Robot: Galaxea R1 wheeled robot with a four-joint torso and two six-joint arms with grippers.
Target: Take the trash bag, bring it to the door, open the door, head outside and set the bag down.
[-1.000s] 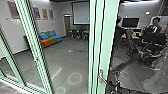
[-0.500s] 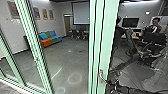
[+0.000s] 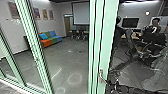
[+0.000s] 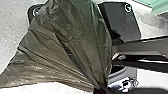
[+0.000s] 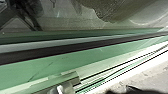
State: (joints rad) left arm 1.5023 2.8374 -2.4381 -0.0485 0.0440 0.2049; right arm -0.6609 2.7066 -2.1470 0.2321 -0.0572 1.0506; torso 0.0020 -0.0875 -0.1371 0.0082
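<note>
Trash bag (image 4: 72,47) hangs from my left gripper (image 4: 100,89), gathered neck held in its grip, body fanning out from there, apart from the green door frame (image 3: 108,37). Right gripper (image 3: 115,87): near that frame; wide or narrow, I cannot tell.

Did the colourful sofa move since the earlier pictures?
No: in the head view, the sofa shows no shift either way against the framed pictures above it.
</note>
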